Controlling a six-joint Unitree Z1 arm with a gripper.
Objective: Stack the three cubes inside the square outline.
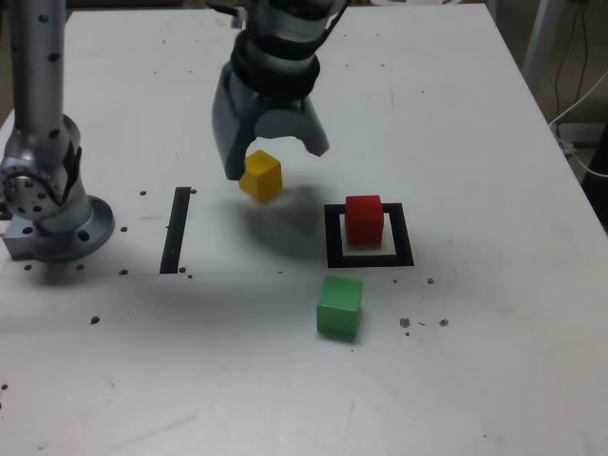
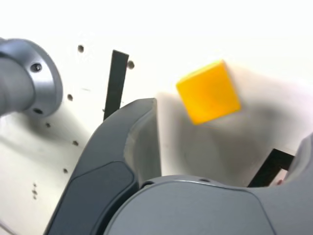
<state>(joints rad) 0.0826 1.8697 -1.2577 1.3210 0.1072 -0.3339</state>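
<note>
Grey two-finger claw [image 1: 271, 152] spread wide, empty, hovering over small matte yellow cube [image 1: 261, 176], upper centre of exterior frame. Red cube [image 1: 364, 219] inside black square outline [image 1: 406, 249]; green cube [image 1: 339, 306] just below. Risk: off-centre closure nudges yellow cube aside.

- yellow cube [image 1: 261, 176], red cube [image 1: 363, 218] and green cube [image 1: 339, 305]: all flat matt, solid colour, no shine, kinda foam or painted-wood looking, can't tell which
- gripper [image 1: 270, 150]: smooth grey plastic-looking shell, satin sheen
- arm base [image 1: 47, 204]: brushed silvery metal, slightly glossy
- surface [image 1: 475, 380]: matt white, smooth, a bit speckled
- square outline [image 1: 334, 249] and strip [image 1: 176, 229]: flat matt black, tape-like
</note>
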